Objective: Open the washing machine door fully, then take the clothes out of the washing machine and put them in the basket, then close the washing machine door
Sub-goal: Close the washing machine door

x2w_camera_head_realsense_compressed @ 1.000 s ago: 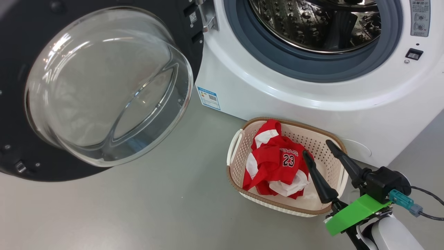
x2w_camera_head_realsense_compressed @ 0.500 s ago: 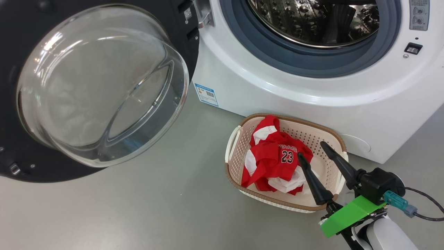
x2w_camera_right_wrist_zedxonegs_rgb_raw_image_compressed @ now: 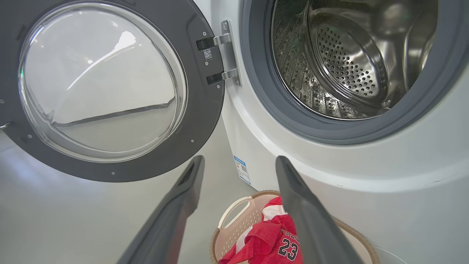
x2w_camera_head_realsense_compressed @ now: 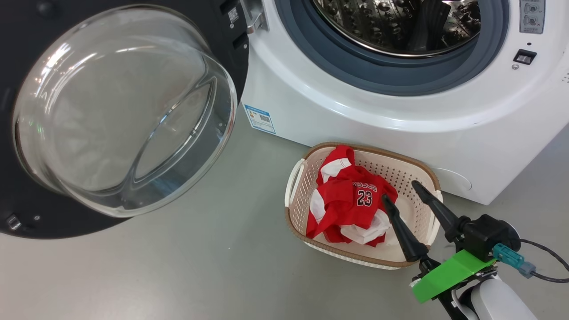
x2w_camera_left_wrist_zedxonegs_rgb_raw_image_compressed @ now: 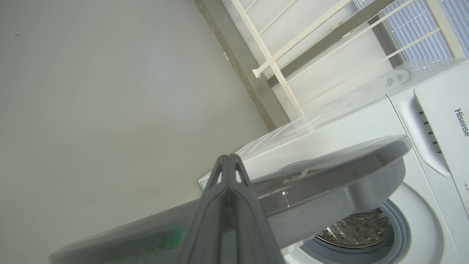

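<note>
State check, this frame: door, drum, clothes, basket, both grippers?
washing machine door: open, swung wide to the left.
drum: no clothes in the part that shows.
clothes: piled in the basket.
basket: upright on the floor before the washing machine, holding the clothes.
left gripper: shut, holding nothing.
right gripper: open, empty, above the basket.

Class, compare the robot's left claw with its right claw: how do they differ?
The left claw is shut, fingers pressed together; the right claw is open, fingers spread. The right claw hangs over the basket; the left claw faces the washing machine door. Both have long dark fingers.
</note>
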